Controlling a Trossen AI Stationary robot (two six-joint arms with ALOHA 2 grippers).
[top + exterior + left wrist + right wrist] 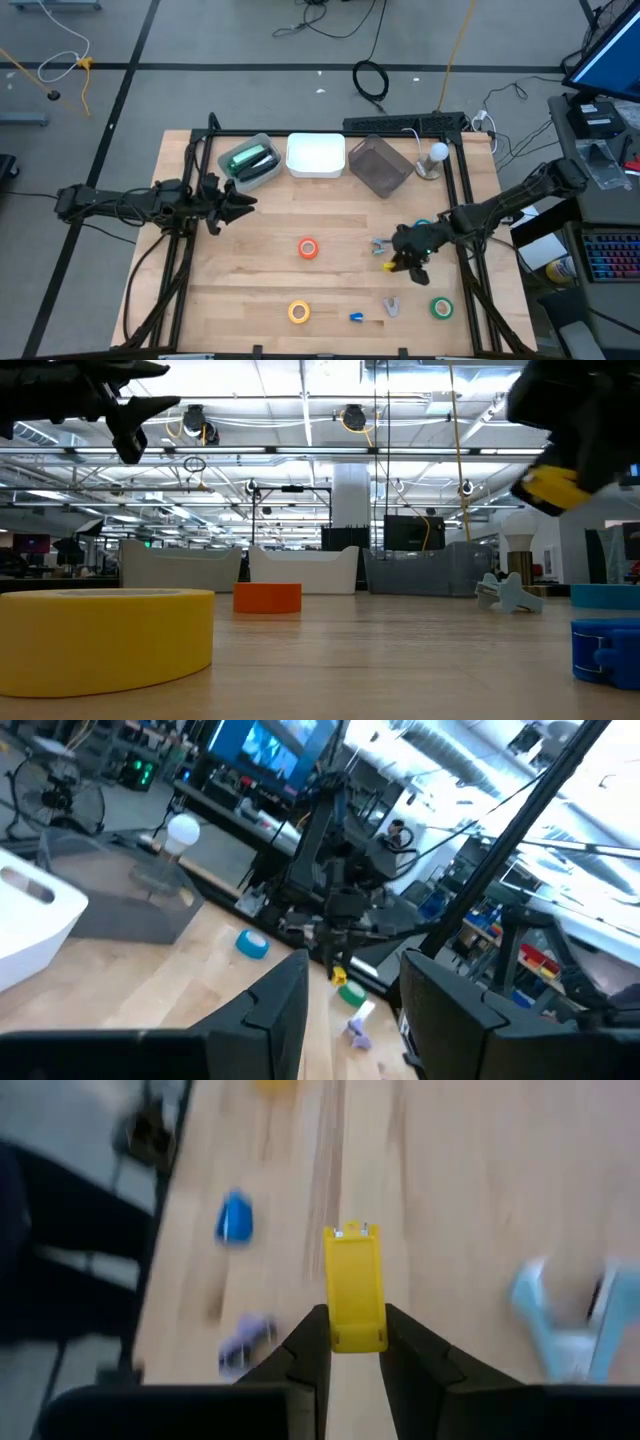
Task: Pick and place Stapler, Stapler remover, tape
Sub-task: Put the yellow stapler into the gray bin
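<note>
A small yellow stapler hangs above the table's right half, with my right gripper shut on it; the low view shows it in the air. My left gripper stands open and empty above the table's left side, well above the wood. The tape rolls lie flat on the table: orange in the middle, yellow at the near edge, green at the near right, blue behind my right arm. A light-blue stapler remover lies beside my right gripper. My right gripper pinches the yellow stapler between its two fingers by the long sides, near one end. The fingers slant down from the table's right side and lie along the stapler, whose free end sticks out ahead of them. The stapler is lifted clear of the table.
At the far edge stand a clear bin with a green thing, a white bin, a grey bin and a light bulb. A pale purple piece and a small blue piece lie near the front edge.
</note>
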